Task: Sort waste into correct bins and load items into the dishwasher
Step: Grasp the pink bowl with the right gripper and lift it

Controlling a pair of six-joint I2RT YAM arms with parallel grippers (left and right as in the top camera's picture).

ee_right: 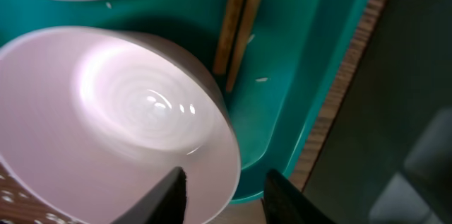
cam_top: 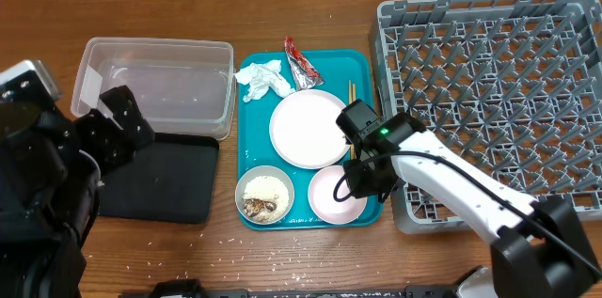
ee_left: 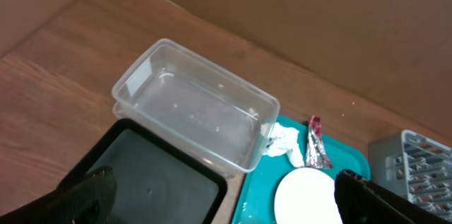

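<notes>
On the teal tray, a pink bowl (cam_top: pixel 331 196) sits at the front right. My right gripper (cam_top: pixel 369 183) is closing, and its fingers (ee_right: pixel 226 197) straddle the right rim of the pink bowl (ee_right: pixel 120 111). The chopsticks (cam_top: pixel 352 99) (ee_right: pixel 240 19) lie along the tray's right side. The large plate (cam_top: pixel 308 127), the tissue (cam_top: pixel 261 79), the foil wrapper (cam_top: pixel 303 66) and the off-white bowl with rice and scraps (cam_top: pixel 263 196) are also on the tray. My left gripper (cam_top: pixel 125 117) (ee_left: pixel 226 203) is open and empty above the black tray (cam_top: pixel 165 180) (ee_left: pixel 155 181). No white cup is in view.
The clear tub (cam_top: pixel 155 80) (ee_left: pixel 194 104) stands behind the black tray. The grey dish rack (cam_top: pixel 489 91) stands right of the teal tray (cam_top: pixel 249 138), close to my right arm. Rice grains lie scattered on the table's front edge (cam_top: pixel 273 260).
</notes>
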